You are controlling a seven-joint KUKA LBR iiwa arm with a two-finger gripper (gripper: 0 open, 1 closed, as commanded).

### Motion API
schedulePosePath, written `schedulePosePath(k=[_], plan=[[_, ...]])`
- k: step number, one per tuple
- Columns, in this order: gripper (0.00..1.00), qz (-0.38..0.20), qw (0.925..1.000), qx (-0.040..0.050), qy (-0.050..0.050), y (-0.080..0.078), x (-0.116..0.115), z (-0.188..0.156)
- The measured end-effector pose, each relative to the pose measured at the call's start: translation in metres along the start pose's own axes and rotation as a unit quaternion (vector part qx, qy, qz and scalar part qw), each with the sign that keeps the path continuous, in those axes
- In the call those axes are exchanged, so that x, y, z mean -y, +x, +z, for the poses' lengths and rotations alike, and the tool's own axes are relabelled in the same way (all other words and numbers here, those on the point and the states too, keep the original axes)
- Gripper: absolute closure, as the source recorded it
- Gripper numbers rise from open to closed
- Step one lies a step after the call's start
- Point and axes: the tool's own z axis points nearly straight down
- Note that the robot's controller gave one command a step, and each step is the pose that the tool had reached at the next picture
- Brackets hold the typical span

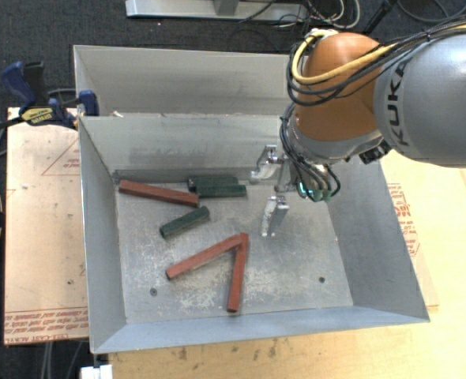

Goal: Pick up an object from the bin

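My gripper (pixel 268 191) hangs under the orange wrist cover, right of the bin's middle. Its two silver fingers (pixel 273 215) stand apart, open, with nothing between them. A dark green block (pixel 217 186) lies just left of the upper finger, near the back wall. A long red stick (pixel 207 257) lies slanted below and left of the lower finger. Its upper end meets a second red stick (pixel 237 273), which points toward the front wall. The gripper touches none of them.
Further left, a third red stick (pixel 159 193) lies along the back of the floor, with another dark green block (pixel 184 221) below it. The arm comes in from the right over the bin's right wall.
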Motion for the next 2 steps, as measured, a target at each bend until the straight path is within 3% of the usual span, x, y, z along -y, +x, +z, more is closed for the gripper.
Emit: schedulePosePath(k=[1, 2], plan=[[0.0, 0.0, 1.0, 0.0035, 0.0, -0.002, 0.0, -0.004], [0.0, -0.027, 0.9996, 0.0065, 0.0, 0.013, -0.004, 0.036]])
